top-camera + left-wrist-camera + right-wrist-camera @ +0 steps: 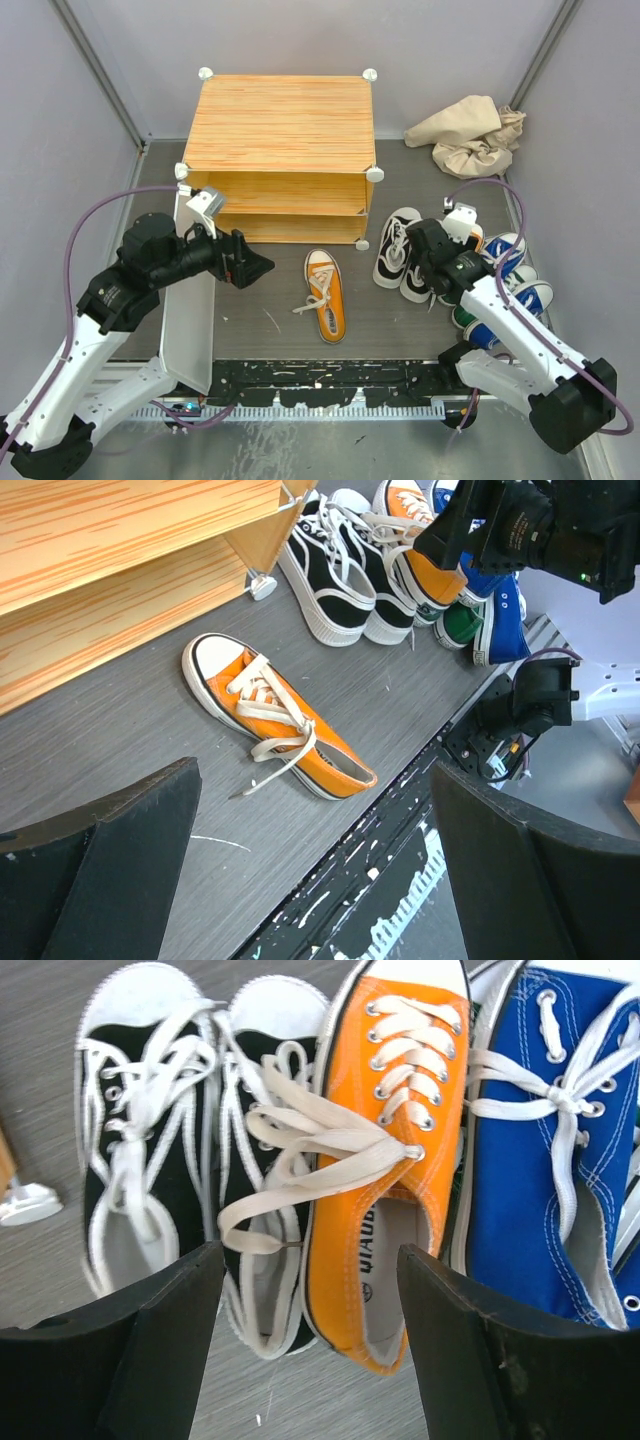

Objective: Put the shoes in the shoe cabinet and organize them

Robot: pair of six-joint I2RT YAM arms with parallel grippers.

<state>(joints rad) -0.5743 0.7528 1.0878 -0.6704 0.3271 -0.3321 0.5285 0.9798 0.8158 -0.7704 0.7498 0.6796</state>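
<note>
The pick-up stage is in hand: no shoe shows in the cabinet (280,120) yet, and its door (190,310) hangs open at the left.

The right jaws hover released over the cluster at the right of the surface (260,310). They straddle the second orange shoe (385,1170), which lies wedged between the white-and-black pair (190,1150) and a blue shoe (530,1140), touching both. Its loose lace drapes over the neighbouring black shoe.

The left jaws are also released and hold nothing. They point across the front of the cabinet toward the lone orange shoe (275,715), which lies on its sole on the bare surface just before the lower shelf.

The next move is probably for the right jaws to descend and close across the second orange shoe's sides. That calls for care, because one finger must slip between the orange and blue shoes, and the trailing lace could drag the black shoe along.
</note>
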